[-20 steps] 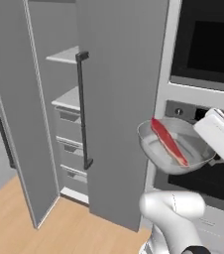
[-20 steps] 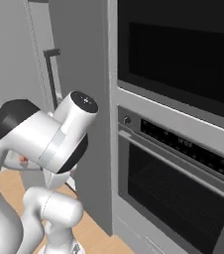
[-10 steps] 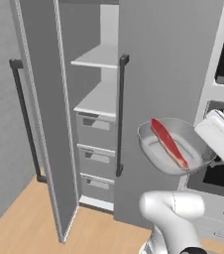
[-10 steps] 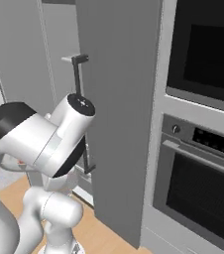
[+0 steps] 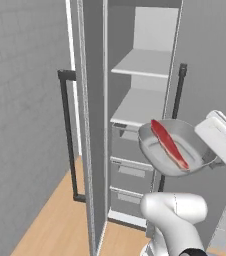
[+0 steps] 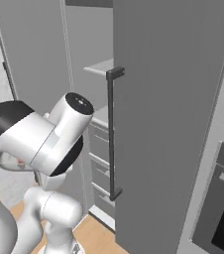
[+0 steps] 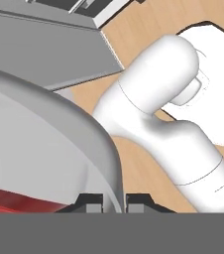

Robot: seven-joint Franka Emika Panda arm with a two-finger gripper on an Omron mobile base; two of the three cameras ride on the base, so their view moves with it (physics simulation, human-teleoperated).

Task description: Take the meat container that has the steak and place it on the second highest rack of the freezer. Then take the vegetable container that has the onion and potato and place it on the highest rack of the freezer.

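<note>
The meat container (image 5: 172, 148) is a shallow grey bowl with a long red steak (image 5: 168, 144) lying in it. It hangs tilted in front of the open freezer, about level with the second highest rack (image 5: 137, 107). My gripper (image 5: 213, 161) is shut on its right rim. In the hand view the gripper (image 7: 114, 204) pinches the container's grey rim (image 7: 96, 149), and a red strip of steak (image 7: 20, 201) shows inside. The highest rack (image 5: 146, 63) sits above and behind the container. The vegetable container is out of view.
The freezer's left door (image 5: 92, 125) stands open with a dark bar handle (image 5: 67, 135). The right door (image 6: 168, 124) with its handle (image 6: 111, 134) is shut beside my arm. Drawers (image 5: 127, 172) fill the freezer below the racks. An oven (image 6: 218, 213) is at the right.
The whole picture has shifted as the base drove, so the open freezer now stands straight ahead and closer. The meat container stays held in the same grip.
</note>
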